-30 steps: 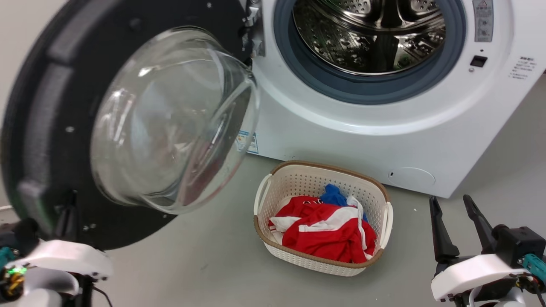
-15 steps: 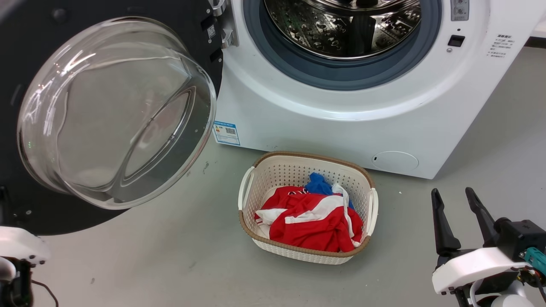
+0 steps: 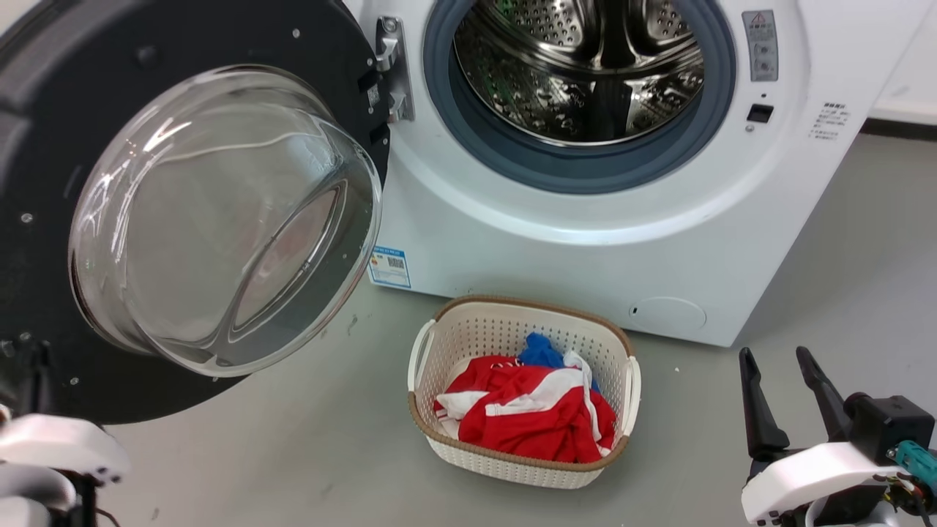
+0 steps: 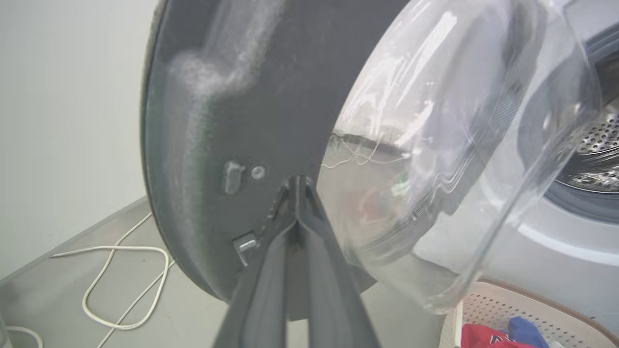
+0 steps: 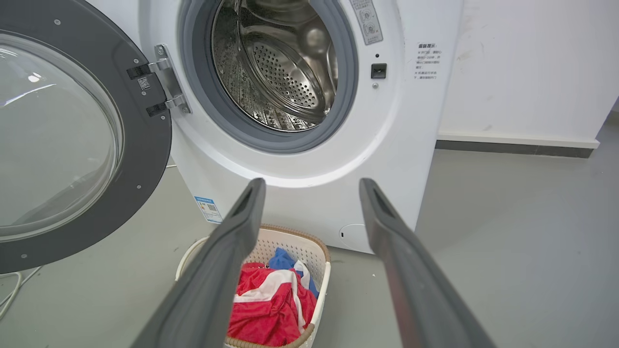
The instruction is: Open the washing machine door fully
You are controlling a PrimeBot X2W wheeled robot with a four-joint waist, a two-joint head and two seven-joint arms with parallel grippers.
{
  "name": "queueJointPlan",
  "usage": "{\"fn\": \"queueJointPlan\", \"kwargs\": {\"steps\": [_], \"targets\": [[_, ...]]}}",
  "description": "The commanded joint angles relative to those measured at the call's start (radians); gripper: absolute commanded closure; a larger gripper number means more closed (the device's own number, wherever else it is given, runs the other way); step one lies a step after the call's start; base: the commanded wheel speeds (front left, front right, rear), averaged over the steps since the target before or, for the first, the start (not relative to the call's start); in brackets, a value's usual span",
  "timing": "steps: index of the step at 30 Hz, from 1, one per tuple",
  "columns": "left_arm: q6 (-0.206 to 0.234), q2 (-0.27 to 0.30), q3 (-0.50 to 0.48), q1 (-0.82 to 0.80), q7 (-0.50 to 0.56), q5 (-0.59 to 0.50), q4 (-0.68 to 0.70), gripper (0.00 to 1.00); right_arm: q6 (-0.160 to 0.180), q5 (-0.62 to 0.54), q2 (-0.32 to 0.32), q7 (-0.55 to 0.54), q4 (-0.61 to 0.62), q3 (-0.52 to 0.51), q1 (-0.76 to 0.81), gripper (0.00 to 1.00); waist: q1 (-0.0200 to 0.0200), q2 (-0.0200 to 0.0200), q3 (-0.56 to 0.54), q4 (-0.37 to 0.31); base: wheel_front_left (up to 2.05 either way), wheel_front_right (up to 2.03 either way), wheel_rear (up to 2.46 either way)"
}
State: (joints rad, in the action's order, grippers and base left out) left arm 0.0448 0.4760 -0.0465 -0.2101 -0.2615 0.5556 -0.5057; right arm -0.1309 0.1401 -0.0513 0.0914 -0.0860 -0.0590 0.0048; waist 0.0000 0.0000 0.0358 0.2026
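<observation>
Right gripper (image 3: 774, 355) gapes idle, left gripper (image 4: 297, 186) pinched closed with its tips at the black rim of the washing machine door (image 3: 44, 146), standing wide open left of the washing machine (image 3: 585, 249): likely heavy, stiff, slick glass, so push the rim.

The washing machine door (image 3: 198, 219) stands left of the drum (image 3: 578, 73). Nearer, on the floor (image 3: 307, 454) before the machine (image 3: 571, 256), a basket (image 3: 476, 340) holds clothes (image 3: 534, 424).

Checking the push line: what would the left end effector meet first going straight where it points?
The washing machine door: the left end effector, fingers shut, points at its dark inner face beside the glass bowl. The tips look at or almost on it; whether they touch is unclear.
</observation>
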Motion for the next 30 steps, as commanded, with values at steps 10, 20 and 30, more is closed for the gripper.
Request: {"fn": "queueJointPlan", "kwargs": {"steps": [10, 20, 30], "targets": [[0.070, -0.106, 0.083, 0.252, 0.033, -0.080, 0.331, 1.00, 0.000, 0.000, 0.002, -0.007, 0.004, 0.018, 0.041, 0.00, 0.0000, 0.0000, -0.071, -0.038, 0.00, 0.00, 0.00], [0.058, -0.172, 0.253, 0.245, 0.123, -0.136, 0.464, 1.00, 0.000, -0.031, 0.002, -0.036, 0.015, 0.034, 0.048, 0.00, 0.0000, 0.0000, -0.100, -0.138, 0.00, 0.00, 0.00], [0.055, -0.183, 0.307, 0.199, 0.124, -0.172, 0.416, 0.58, 0.000, -0.050, 0.000, -0.062, 0.022, 0.060, 0.043, 0.00, 0.0000, 0.0000, -0.097, -0.240, 0.00, 0.00, 0.00]]}}
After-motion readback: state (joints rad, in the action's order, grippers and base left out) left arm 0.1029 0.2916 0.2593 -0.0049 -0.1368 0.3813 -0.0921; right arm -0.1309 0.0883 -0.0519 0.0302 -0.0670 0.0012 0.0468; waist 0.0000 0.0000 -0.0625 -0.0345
